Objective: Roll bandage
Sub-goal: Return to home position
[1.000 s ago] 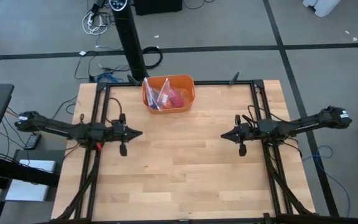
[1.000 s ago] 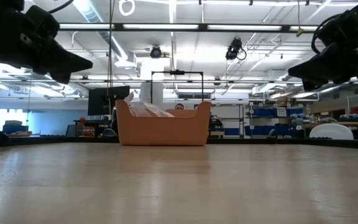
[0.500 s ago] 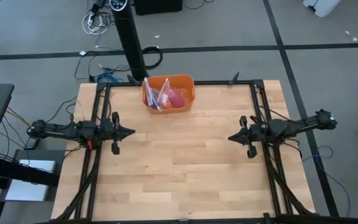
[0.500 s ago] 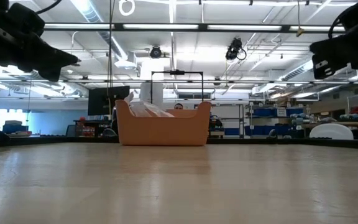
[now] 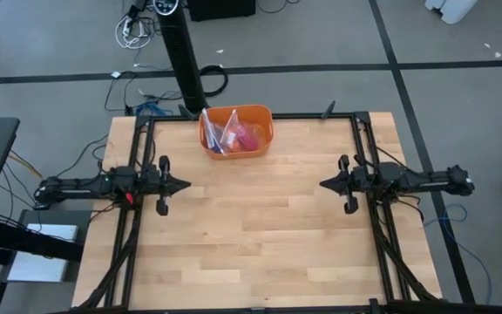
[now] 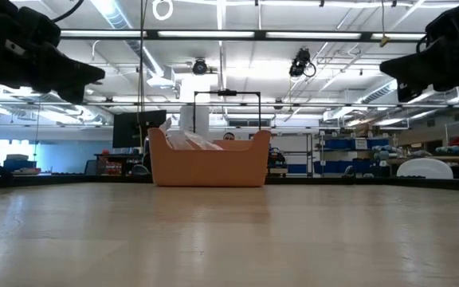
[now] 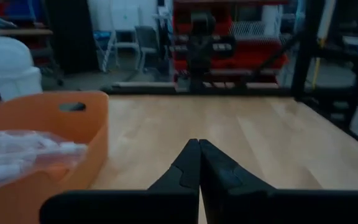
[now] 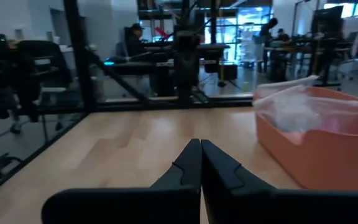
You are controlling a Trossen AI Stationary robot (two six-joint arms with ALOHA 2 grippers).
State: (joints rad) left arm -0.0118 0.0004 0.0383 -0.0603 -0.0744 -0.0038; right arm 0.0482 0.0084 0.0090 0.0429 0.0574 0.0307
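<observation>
High view: orange basket [image 5: 238,152] sits at the far edge of the counter [image 5: 251,235], same spot as 1 s ago. Bandage [image 5: 250,136] shows as a pink patch inside the basket, on the half nearer the right arm, w/ a clear bag [image 5: 223,133] crumpled next to it; can't tell if the pink is inside the bag or just beside it. Left claw [image 5: 185,185] hangs over the counter well apart from the basket, out on the left-arm side & closer to the counter's middle than the basket is; right claw [image 5: 323,185] mirrors it on the other side. Vs 1 s ago both claws have pulled back outward, away from each other, so the gap betw. them is wider; vs 0.5 s ago the left one barely differs, while the right arm now lies straighter & level. Wrist views: each claw is fully closed, tips pressed together, nothing gripped. Low view: basket unchanged at the back of the counter, bag poking above its rim, both claws up above the counter surface, not touching it
</observation>
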